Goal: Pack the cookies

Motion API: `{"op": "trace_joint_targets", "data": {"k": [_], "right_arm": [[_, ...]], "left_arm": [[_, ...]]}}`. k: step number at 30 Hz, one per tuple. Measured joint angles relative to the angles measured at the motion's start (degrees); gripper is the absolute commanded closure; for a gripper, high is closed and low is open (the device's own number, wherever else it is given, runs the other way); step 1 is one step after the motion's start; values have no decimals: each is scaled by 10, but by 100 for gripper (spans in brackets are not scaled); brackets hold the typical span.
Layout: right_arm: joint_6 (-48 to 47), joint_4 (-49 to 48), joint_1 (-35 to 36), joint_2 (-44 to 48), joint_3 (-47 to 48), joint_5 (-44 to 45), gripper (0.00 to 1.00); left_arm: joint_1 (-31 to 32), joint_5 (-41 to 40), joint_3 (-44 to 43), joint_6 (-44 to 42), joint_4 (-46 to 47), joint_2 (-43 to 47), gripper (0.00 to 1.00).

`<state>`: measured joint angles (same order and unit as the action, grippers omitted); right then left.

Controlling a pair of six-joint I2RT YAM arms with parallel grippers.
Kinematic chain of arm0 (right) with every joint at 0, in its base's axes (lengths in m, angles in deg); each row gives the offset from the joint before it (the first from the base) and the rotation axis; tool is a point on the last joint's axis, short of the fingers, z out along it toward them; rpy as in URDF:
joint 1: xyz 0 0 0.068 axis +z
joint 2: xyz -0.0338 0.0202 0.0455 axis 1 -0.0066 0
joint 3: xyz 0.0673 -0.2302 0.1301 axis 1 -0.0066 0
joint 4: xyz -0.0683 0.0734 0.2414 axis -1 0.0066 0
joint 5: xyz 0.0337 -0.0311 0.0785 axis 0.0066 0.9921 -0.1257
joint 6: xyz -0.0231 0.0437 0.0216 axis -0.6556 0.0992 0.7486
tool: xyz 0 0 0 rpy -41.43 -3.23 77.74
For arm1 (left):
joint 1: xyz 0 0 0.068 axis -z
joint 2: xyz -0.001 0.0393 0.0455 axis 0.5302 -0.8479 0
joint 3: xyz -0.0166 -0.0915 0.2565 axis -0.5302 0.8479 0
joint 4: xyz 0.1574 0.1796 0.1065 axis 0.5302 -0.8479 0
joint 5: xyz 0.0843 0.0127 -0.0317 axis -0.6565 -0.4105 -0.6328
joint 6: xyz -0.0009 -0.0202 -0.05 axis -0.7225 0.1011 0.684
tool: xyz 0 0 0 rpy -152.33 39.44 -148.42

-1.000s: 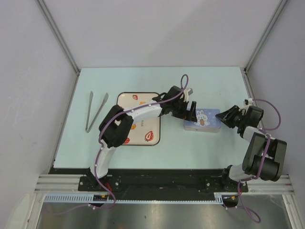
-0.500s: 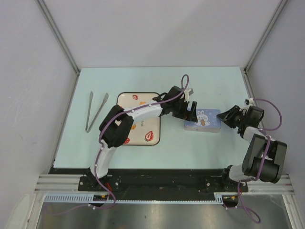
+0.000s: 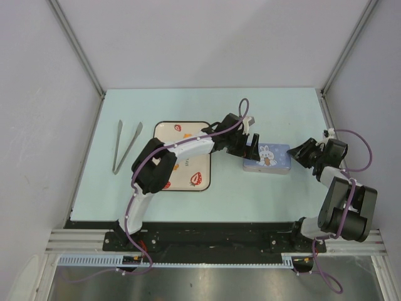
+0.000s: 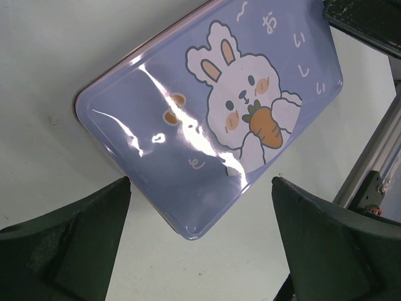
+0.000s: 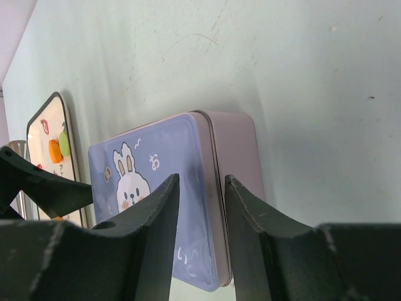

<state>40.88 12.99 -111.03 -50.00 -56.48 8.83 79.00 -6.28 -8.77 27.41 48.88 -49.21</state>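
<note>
A blue tin (image 3: 266, 157) with a rabbit and carrot on its shut lid lies right of a white strawberry-print tray (image 3: 188, 128). My left gripper (image 3: 252, 149) hangs wide open over the tin's left end. In the left wrist view a corner of the tin (image 4: 213, 119) sits between the fingers, touching neither. My right gripper (image 3: 296, 152) is closed partway on the tin's right-end rim (image 5: 216, 169), one finger over the lid, the other on the pink end wall. A small orange spot (image 5: 54, 150) on the tray (image 5: 37, 122) may be one of the cookies; it is too small to tell.
Metal tongs (image 3: 125, 146) lie on the pale green table left of the tray. Grey walls and metal frame posts (image 3: 341, 53) close in the table's back and sides. My left arm stretches across the tray.
The tin and both grippers are about where they were. Neither gripper's opening has visibly changed.
</note>
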Motion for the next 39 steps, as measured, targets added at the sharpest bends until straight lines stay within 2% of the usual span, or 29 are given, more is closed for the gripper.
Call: {"op": "trace_joint_targets", "data": {"k": [14,23,39], "right_arm": [[-12,3,15,-11,4,14,59],[-20,8,18,-31,19,17,63],[-34,20,30,-60,48,24,57]], "left_arm": [[0,0,0,0,0,0,2],[0,0,-2,0,-2,0,2],[1,-4,-3,2,-13,0,2]]}}
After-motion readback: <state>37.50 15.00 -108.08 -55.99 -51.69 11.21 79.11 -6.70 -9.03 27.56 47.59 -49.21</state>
